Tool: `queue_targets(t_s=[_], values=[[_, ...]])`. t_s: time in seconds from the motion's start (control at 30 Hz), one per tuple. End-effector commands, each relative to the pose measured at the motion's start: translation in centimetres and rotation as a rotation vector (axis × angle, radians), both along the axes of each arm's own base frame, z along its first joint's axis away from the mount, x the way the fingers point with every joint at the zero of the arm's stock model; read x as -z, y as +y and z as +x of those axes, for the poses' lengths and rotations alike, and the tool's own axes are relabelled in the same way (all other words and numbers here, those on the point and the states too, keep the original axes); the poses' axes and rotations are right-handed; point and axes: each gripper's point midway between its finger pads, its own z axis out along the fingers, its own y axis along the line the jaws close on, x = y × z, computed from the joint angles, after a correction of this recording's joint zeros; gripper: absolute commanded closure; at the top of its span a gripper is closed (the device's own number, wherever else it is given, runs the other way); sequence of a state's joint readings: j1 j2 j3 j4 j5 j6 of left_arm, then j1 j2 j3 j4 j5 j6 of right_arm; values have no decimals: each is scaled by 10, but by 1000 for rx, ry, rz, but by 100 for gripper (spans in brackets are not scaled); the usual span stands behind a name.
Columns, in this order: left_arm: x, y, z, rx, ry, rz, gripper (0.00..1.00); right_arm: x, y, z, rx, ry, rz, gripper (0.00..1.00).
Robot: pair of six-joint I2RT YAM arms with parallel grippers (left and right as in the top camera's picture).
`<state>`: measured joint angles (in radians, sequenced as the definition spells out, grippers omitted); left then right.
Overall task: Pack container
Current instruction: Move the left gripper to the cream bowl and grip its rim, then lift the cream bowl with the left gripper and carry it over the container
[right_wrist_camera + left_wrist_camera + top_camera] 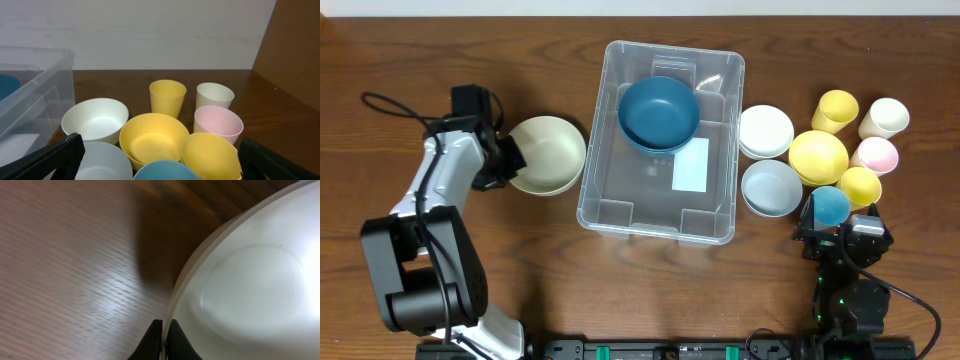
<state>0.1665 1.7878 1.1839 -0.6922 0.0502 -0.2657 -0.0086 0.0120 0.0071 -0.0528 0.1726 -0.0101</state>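
A: Since the container (610,200) was thin clear plastic, how would it have handled?

B: Light and fairly stiff, I'd judge, with walls that might flex and a slick surface. The rim along a long side looked the best hold, though packing it should have needed no lifting.

A: And its look?

B: A big rectangular thing with rounded corners, moulded ridges and a white label (690,165) on the base toward 4 o'clock. It sat mid-tabletop (380,50), with a blue bowl (658,113) inside at its 12 o'clock end.

A: The fingers?

B: The left fingers (152,342) were clamped on the rim of a cream bowl (548,155) just at the container's 9 o'clock. The right fingers (55,155) stood wide apart, holding nothing, near a blue cup (828,206) at the container's 4 o'clock.
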Motion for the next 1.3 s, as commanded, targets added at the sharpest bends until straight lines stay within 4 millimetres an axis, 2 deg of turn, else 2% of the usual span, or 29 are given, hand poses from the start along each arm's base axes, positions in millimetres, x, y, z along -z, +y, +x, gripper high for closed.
queue_targets(t_s=[0.0,0.17,0.4,0.6,0.73,0.87,0.93,0.97,1.1,1.27], values=[[-4,18,1,-49,-1,16,94,0,2,0,-5,-5,13,1],[-32,31,16,-59,-74,34,94,0,2,0,-5,-5,13,1],[-89,37,40,-32,-222,74,94,0,2,0,-5,-5,13,1],[-139,37,45,-31,-345,100,94,0,2,0,-5,-5,13,1],[-164,28,42,-14,-409,109,94,0,2,0,-5,-5,13,1],[-192,8,40,12,-490,91,94,0,2,0,-5,-5,13,1],[-209,-9,43,35,-550,50,94,0,2,0,-5,-5,13,1],[-220,-23,47,50,-592,9,94,0,2,0,-5,-5,13,1],[-242,-70,58,123,-689,-109,94,0,2,0,-5,-4,13,1],[-249,-131,65,249,-731,-165,94,0,2,0,-5,-5,13,1]])
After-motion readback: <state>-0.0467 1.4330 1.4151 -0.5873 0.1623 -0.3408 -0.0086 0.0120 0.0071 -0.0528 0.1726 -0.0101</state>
